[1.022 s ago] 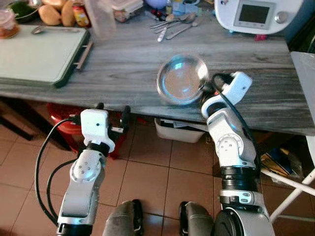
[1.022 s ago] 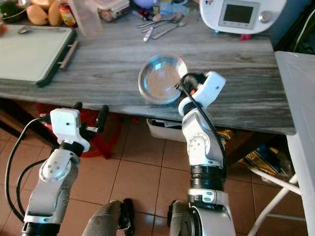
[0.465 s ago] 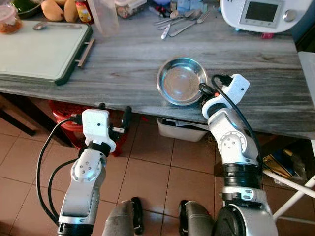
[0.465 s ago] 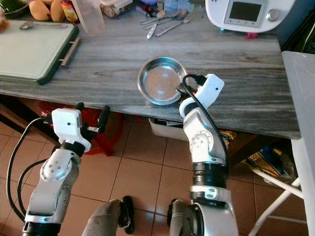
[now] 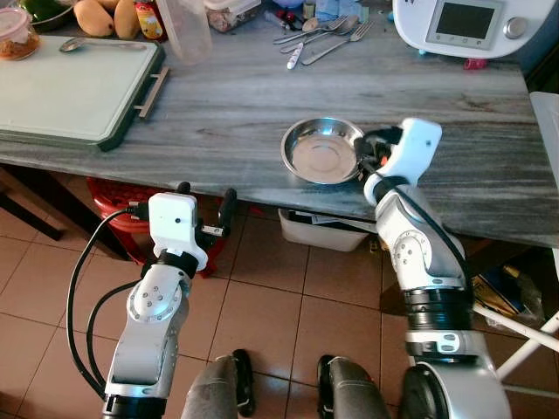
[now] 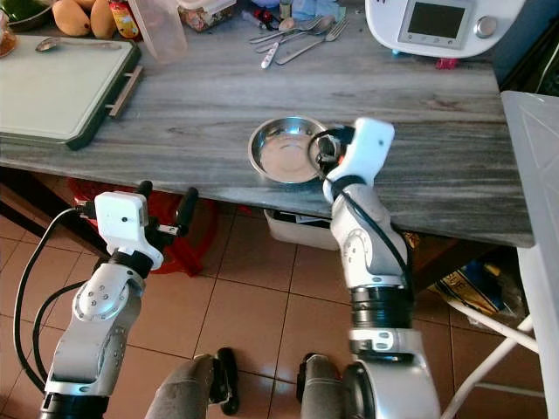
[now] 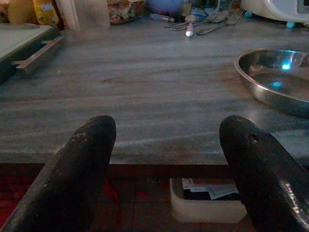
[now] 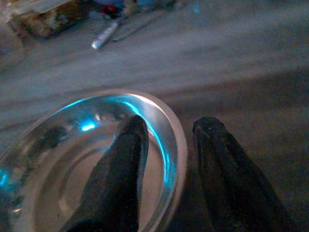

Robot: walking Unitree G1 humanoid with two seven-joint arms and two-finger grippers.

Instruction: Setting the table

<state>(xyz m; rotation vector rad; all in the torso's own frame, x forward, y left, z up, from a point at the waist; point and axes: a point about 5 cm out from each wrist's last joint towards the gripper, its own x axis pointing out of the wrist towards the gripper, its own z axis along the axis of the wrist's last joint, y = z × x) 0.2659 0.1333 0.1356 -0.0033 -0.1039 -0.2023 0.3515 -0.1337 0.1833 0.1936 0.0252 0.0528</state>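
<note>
A round steel bowl lies flat on the grey wooden table, near its front edge. My right gripper is at the bowl's right rim. It is open, one finger inside the bowl and the other finger outside, with the rim passing between them. My left gripper hangs open and empty at the table's front edge, left of the bowl. Spoons and forks lie at the back of the table.
A green cutting board lies at the left, with a clear plastic jug and fruit behind it. A white kitchen appliance stands at the back right. Under the table are a red stool and a white box.
The bowl, tilted and held up in the right gripper a second ago, has come down flat on the table. The right wrist has risen. The left arm has stayed put.
</note>
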